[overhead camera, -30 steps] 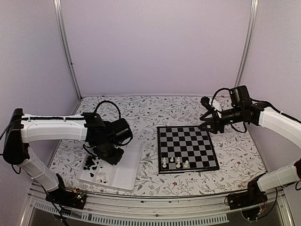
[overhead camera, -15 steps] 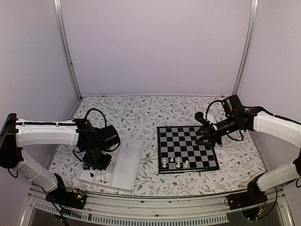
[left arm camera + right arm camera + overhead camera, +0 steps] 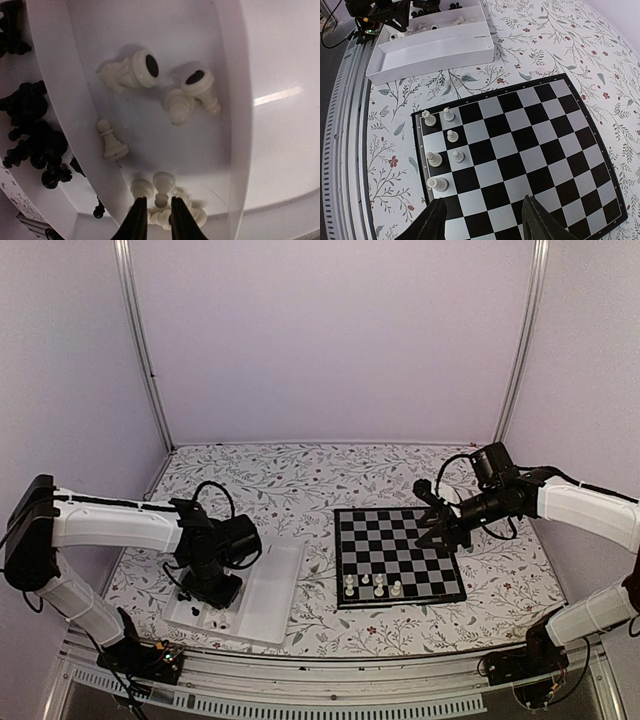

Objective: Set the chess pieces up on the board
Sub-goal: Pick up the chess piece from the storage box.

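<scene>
Standing at the near-left corner of the board (image 3: 400, 552) are six cream chess pieces (image 3: 379, 590); more lie in the white tray (image 3: 272, 592) to its left. There the left gripper (image 3: 155, 222) is closing among the cream pieces (image 3: 161, 186), while the right gripper (image 3: 487, 220) hangs spread, empty, over the board's far-right squares.

I can read nothing here: no lettering, number, brand or label shows on the board (image 3: 398, 556), the white tray (image 3: 270, 595), the chess pieces (image 3: 451, 135), the left arm (image 3: 110, 525) or the right arm (image 3: 590, 508). The small electronics (image 3: 160, 655) at the arm bases are too blurred for me to make out any marking.
</scene>
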Controlling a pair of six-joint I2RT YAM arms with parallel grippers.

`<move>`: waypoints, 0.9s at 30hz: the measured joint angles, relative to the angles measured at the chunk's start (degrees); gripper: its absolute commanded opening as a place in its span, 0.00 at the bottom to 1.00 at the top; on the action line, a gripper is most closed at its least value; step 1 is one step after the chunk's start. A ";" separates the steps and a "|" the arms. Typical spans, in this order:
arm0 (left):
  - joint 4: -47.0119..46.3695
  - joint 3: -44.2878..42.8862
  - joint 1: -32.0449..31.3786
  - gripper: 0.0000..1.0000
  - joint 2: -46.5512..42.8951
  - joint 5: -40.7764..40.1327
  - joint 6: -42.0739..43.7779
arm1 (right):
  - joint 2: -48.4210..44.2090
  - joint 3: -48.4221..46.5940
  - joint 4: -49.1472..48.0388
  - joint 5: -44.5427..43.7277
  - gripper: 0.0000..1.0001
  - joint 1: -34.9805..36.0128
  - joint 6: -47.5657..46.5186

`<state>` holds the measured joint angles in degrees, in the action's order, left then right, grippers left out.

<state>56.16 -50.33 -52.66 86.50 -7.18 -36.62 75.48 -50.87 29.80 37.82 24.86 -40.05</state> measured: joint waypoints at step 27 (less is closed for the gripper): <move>6.36 -21.86 -3.06 0.09 3.04 2.12 2.43 | 0.85 0.68 0.00 -1.73 0.54 0.00 -0.09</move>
<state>62.52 -72.18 -55.72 89.54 -5.06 -34.20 76.34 -50.19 29.80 36.10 24.86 -40.14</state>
